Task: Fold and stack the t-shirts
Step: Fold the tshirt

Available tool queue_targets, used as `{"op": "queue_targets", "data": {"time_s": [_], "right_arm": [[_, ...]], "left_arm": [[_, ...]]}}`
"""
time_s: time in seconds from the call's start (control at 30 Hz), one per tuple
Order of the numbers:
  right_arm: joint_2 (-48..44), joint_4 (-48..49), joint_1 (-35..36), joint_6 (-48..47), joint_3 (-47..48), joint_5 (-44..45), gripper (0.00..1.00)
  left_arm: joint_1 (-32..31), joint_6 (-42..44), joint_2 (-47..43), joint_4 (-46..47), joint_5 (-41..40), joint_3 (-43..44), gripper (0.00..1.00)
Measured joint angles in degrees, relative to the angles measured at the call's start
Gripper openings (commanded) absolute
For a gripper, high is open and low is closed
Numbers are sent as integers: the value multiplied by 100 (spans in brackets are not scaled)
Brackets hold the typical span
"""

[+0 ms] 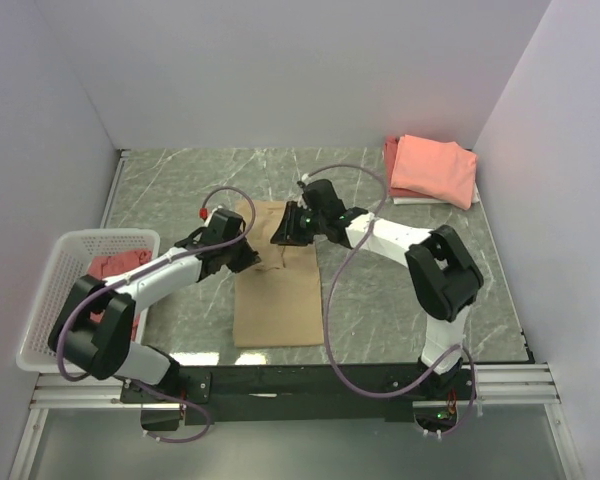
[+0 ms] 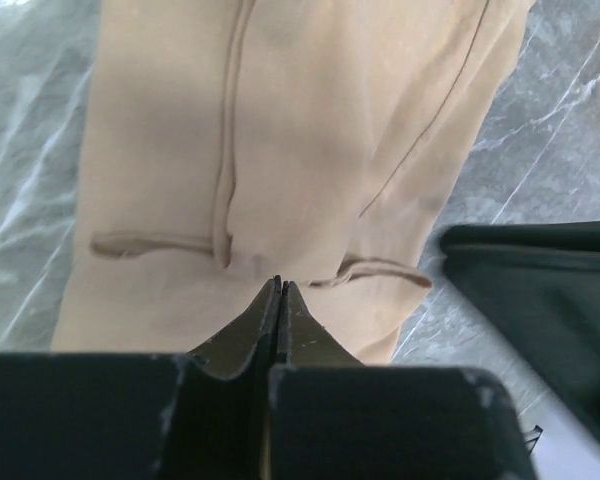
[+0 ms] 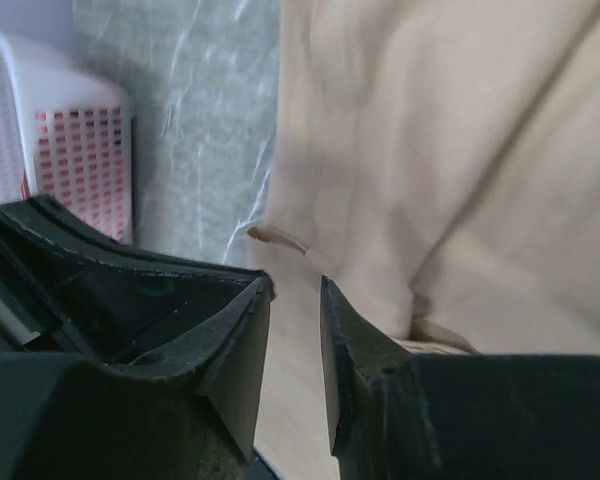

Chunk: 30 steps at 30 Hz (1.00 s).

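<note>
A tan t-shirt (image 1: 277,295) lies in the middle of the table, folded into a long narrow strip. My left gripper (image 1: 248,256) is at the strip's left edge near its upper part. In the left wrist view the left gripper (image 2: 279,284) is shut with its tips just above the tan shirt (image 2: 310,130); no fabric shows between the jaws. My right gripper (image 1: 283,233) is over the strip's top. In the right wrist view the right gripper (image 3: 295,287) is open by a narrow gap just above the tan shirt (image 3: 450,150). A salmon stack of folded shirts (image 1: 435,168) lies at the back right.
A white basket (image 1: 42,300) stands at the table's left edge with a red garment (image 1: 115,266) inside; the basket also shows in the right wrist view (image 3: 75,150). The right gripper's dark body (image 2: 540,300) sits close to the right of the left gripper. Walls enclose the table.
</note>
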Motion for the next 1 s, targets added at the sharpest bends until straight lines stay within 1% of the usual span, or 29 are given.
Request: {"op": "queue_targets", "data": {"time_s": [0.17, 0.4, 0.6, 0.83, 0.93, 0.97, 1.0], "right_arm": [[555, 479, 26, 404, -85, -570, 31], [874, 1029, 7, 695, -544, -809, 29], [1067, 1283, -87, 787, -684, -879, 28], [1060, 1191, -101, 649, -632, -820, 29], [1029, 940, -111, 525, -483, -756, 29], [999, 826, -125, 474, -415, -728, 31], [962, 704, -149, 435, -343, -702, 32]], "left_arm": [[155, 11, 544, 345, 227, 42, 1], [396, -44, 1161, 774, 457, -109, 1], [433, -46, 1169, 951, 542, -175, 1], [490, 20, 1128, 905, 601, -170, 1], [531, 144, 946, 647, 588, -94, 6], [553, 192, 855, 533, 577, -37, 8], [590, 243, 737, 413, 568, 39, 12]]}}
